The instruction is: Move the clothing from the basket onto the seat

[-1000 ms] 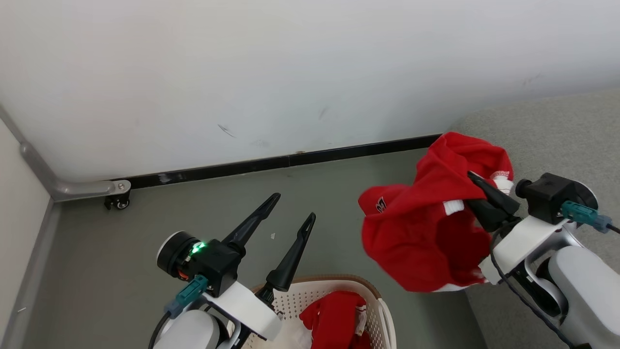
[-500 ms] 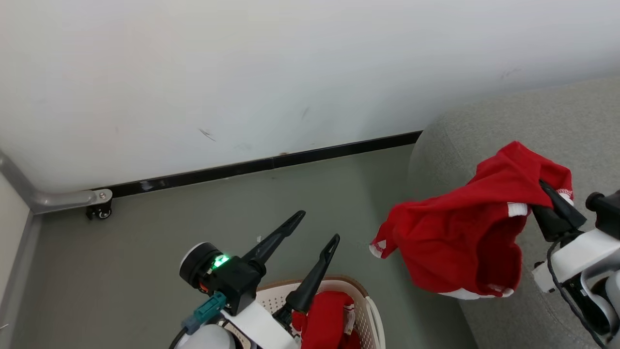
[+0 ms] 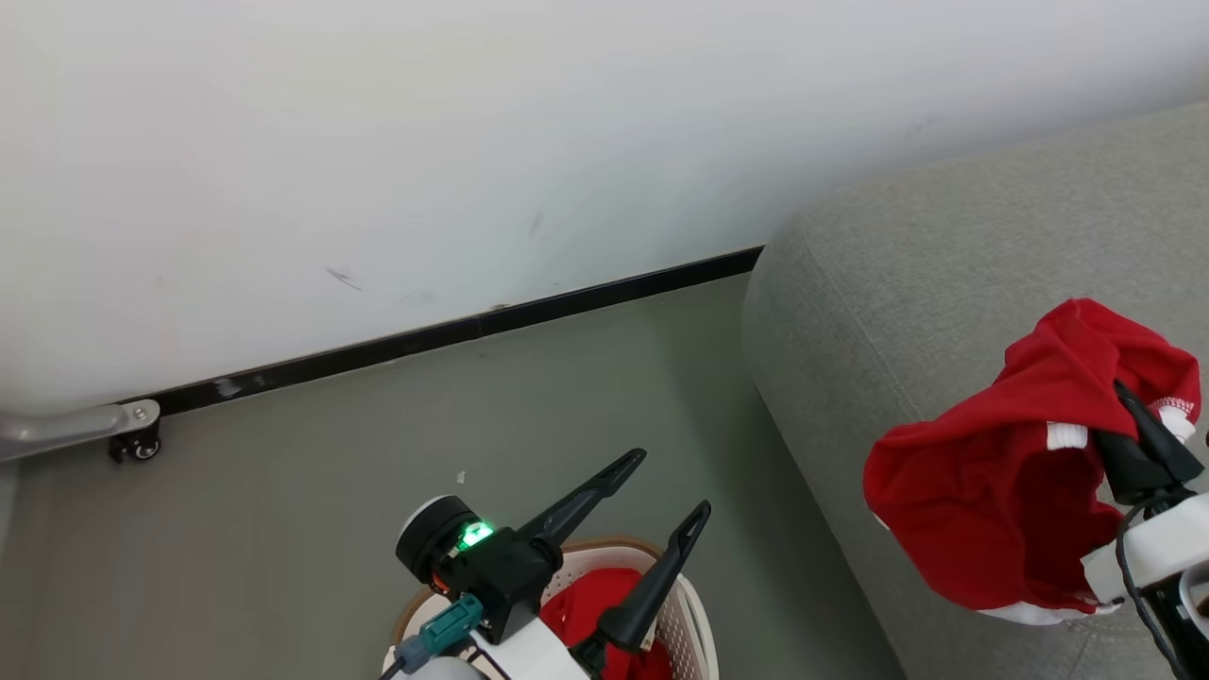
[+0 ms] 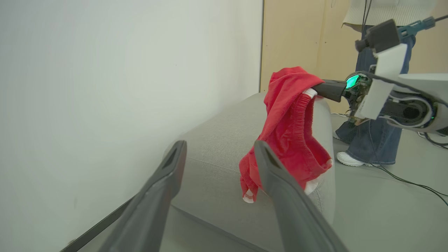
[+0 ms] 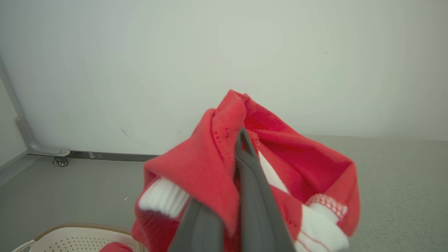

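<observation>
My right gripper [image 3: 1124,401] is shut on a red garment with white trim [image 3: 982,501], which hangs in the air over the left part of the grey seat [image 3: 945,283]. In the left wrist view the same garment [image 4: 290,122] dangles from the right gripper [image 4: 316,91] above the seat [image 4: 217,140]. The right wrist view has the cloth [image 5: 210,168] bunched around the closed fingers [image 5: 245,164]. My left gripper [image 3: 672,484] stands open and holds nothing, just above the basket [image 3: 685,604]. More red clothing [image 3: 586,604] lies inside the basket.
A white wall with a black baseboard [image 3: 453,331] runs behind the grey floor. A grey metal bar on a caster [image 3: 132,439] sits at the far left. A person in jeans [image 4: 371,133] stands beyond the seat, with a cable [image 4: 413,182] on the floor.
The head camera has turned right, bringing more of the seat into view. My right gripper has carried the red garment from the seat's edge to above it. The left gripper stays open.
</observation>
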